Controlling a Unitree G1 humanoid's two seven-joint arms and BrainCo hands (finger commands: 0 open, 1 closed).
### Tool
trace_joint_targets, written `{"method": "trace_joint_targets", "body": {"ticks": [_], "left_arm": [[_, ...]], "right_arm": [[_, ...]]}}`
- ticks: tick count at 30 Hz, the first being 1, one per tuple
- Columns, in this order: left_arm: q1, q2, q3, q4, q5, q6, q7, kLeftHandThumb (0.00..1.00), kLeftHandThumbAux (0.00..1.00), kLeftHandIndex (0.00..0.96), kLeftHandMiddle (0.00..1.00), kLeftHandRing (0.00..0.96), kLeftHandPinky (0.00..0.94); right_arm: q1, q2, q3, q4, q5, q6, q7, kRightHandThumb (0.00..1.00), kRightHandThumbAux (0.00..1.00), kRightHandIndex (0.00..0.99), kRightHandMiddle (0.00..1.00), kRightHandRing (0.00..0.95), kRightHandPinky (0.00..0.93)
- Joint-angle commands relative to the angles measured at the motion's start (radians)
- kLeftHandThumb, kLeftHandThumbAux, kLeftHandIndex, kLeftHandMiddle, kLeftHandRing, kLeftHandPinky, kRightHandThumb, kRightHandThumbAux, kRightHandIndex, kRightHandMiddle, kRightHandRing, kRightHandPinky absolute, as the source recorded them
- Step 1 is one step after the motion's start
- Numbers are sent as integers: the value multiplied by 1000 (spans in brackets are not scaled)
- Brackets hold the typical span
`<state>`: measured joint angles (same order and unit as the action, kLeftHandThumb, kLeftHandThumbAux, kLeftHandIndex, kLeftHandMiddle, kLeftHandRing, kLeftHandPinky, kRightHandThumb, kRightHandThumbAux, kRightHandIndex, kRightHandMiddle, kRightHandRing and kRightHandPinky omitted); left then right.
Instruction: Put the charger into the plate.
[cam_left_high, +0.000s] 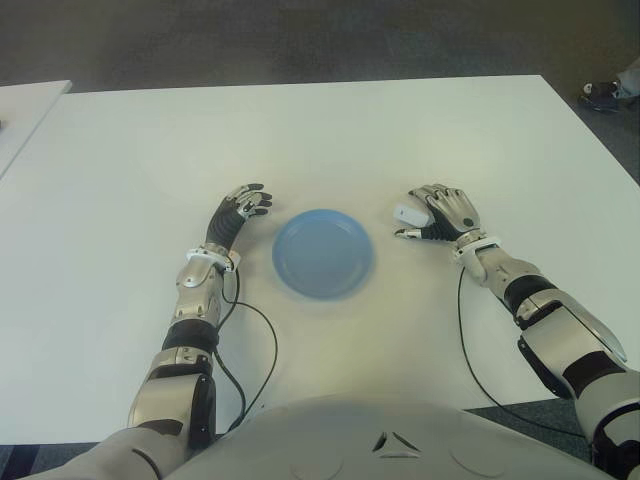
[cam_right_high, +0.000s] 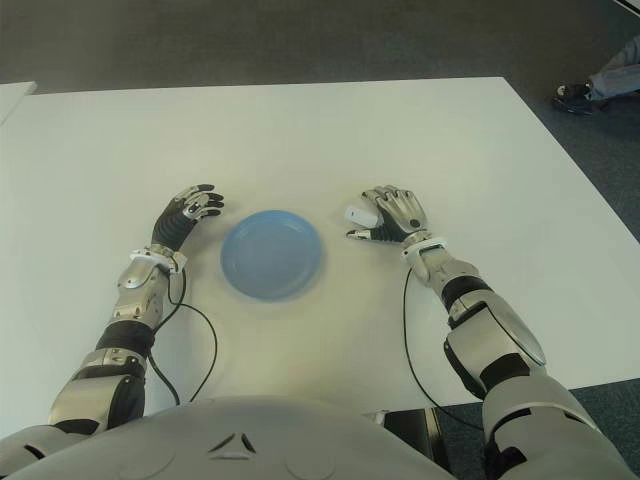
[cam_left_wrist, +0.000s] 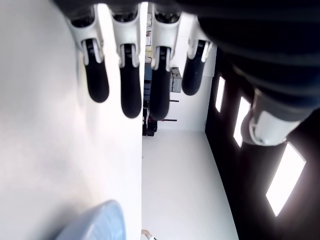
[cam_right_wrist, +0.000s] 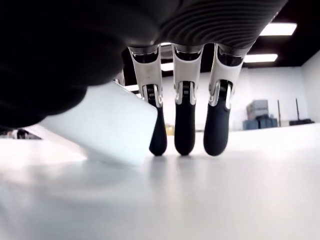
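charger (cam_left_high: 407, 214): small white rounded block, pinched in right robot hand (cam_left_high: 437, 216)
plate (cam_left_high: 323, 253): round, smooth blue
left robot hand (cam_left_high: 243, 207): fingers relaxed, holding nothing
counter (cam_left_high: 300, 140): plain white

Items counted on inspection: one white desk (cam_left_high: 330, 130) carried the work, with the edge of a second white desk (cam_left_high: 25, 105) showing at nine o'clock. One blue plate (cam_left_high: 323, 253) was present. One white charger (cam_left_high: 408, 214) was present. Two robot hands were counted: left robot hand (cam_left_high: 243, 208) and right robot hand (cam_left_high: 440, 215). One person's shoe (cam_left_high: 600, 95) showed at two o'clock.
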<state>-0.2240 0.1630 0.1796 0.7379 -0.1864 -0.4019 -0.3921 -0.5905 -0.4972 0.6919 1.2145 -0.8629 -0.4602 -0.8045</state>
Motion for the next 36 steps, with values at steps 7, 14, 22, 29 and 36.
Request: {"method": "trace_joint_targets", "body": {"ticks": [7,14,22,29,36], "left_arm": [[2,-4,-4,37,5,6,3,0,508,281,367,353,324],[-2,-4,-7,46,11,-1,9,0,498,285,369,352,322],[-6,-4,-7,51,14,0,11,0,499,285,373,357,326],[-10,-6,-4,59,10,6,10,0,511,288,378,361,327],[-12,-7,-8,59,16,12,19,0,514,287,377,359,325]], "right_arm": [[73,42,52,14,-47,-16,-115,655,562,650,750,743,793],[73,49,49,24,-37,-33,-177,691,646,710,816,812,853],[71,51,45,27,-27,-56,-171,692,686,755,856,854,880],[72,51,39,27,-20,-71,-167,672,711,776,871,869,874],[73,51,38,27,-22,-78,-172,642,725,780,874,874,867]]}}
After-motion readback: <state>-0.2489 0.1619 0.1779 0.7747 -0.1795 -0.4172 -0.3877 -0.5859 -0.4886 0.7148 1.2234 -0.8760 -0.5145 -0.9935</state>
